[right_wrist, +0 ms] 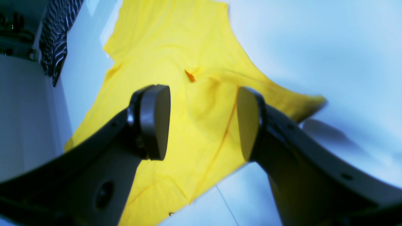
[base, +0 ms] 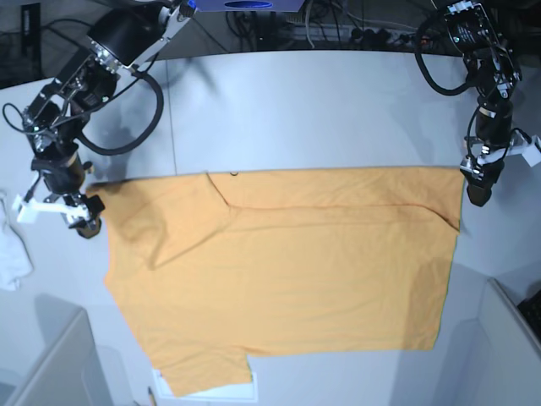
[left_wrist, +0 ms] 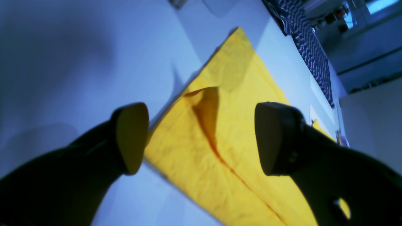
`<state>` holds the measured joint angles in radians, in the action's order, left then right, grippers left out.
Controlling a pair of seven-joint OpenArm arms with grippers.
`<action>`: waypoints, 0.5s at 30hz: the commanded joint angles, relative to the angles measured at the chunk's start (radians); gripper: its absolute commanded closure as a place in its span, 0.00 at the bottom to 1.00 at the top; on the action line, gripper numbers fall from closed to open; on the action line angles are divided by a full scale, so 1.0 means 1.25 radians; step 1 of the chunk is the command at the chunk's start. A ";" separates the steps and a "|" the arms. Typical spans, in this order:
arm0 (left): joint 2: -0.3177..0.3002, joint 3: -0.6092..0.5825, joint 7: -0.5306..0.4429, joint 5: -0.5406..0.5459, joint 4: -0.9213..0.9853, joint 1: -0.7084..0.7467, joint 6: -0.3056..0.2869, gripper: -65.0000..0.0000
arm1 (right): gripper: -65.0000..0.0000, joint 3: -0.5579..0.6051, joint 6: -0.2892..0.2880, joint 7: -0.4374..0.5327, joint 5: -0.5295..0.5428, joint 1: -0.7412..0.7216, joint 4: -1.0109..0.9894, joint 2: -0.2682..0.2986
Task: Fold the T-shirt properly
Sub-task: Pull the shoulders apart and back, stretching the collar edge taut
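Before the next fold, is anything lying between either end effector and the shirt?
Nothing visible. The shirt lies flat on the table, with the left end effector at one edge and the right end effector at the opposite edge, both open directly over fabric.

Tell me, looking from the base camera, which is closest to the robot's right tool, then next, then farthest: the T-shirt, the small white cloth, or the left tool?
From the right tool, at the picture's left:
1. T-shirt: its edge lies right beside the tool.
2. Small white cloth: a little farther out, by the left edge.
3. Left tool: far across, past the shirt's other end.
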<state>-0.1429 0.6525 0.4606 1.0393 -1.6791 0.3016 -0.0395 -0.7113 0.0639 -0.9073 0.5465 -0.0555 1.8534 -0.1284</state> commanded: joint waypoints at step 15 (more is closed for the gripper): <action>-0.002 0.014 -0.021 0.005 0.159 0.031 -0.162 0.22 | 0.50 -0.024 0.000 0.033 0.004 0.030 -0.147 -0.006</action>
<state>-0.1329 0.6643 0.4557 1.0313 -1.4631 0.3435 -0.2253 -0.7452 0.0704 -0.8867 0.5320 0.0032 1.6516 -0.1440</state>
